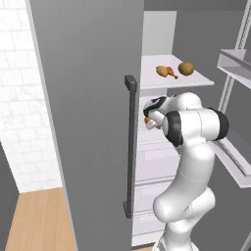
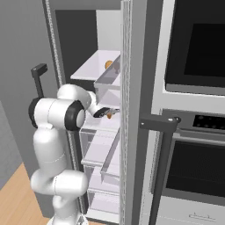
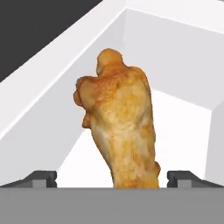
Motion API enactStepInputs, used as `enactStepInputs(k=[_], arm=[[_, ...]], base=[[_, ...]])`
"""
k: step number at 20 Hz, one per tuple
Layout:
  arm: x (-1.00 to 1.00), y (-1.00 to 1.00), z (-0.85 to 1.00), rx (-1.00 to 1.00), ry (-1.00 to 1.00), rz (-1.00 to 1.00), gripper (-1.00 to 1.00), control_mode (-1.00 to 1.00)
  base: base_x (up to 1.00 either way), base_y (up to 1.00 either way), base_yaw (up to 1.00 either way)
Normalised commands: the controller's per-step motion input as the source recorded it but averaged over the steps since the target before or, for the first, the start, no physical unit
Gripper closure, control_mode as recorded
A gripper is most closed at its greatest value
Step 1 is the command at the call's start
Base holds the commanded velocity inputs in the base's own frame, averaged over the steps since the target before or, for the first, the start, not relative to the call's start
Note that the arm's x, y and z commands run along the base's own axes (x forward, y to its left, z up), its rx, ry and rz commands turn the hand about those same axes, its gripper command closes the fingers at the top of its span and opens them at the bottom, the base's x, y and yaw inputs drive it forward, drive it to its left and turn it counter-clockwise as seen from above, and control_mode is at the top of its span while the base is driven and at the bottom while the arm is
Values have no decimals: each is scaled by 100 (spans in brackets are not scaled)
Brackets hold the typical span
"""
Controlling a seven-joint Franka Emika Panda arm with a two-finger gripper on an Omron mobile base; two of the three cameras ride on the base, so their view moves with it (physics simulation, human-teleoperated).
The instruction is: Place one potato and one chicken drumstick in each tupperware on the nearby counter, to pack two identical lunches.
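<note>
My gripper [image 3: 112, 179] is open, its two dark fingertips [image 3: 41, 178] standing wide apart at the bottom of the hand view, one to each side of a chicken drumstick [image 3: 120, 127]. The drumstick lies between the fingertips without visibly touching either; I cannot tell whether there is contact. Its long axis runs away from my hand: the narrower end is nearest me, down between the fingertips, and the broad, knobby meat end points away toward the far wall. It rests on a white fridge shelf [image 3: 183, 127], in a bay bounded by white walls on the left and behind. In the left base view my arm [image 1: 188, 162] reaches into the open fridge past the grey door [image 1: 88, 122] with its dark bar handle [image 1: 130, 147], and my hand is at the middle shelf level, where a small patch of orange shows just beside it. Farther in and higher, on the upper shelf [image 1: 196, 81], lie a second drumstick [image 1: 165, 71] and a potato [image 1: 186, 68], near each other but apart; that drumstick's long axis runs roughly left to right, thin end toward the potato. In the right base view, a built-in oven [image 2: 193, 132] stands to the right of the fridge.
</note>
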Motion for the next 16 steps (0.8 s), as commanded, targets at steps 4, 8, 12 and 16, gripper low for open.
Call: enactStepInputs(k=[4,8,12,16], arm=[[56,-1,-30,-2,0,5,-100,-100],[53,0,-38,-4,0,4,-100,-100],[45,1,-54,-7,0,5,100,-100],[-2,23,-51,-13,-2,2,100,-100]], base=[[0,0,0],[0,0,0],[0,0,0],[0,0,0]])
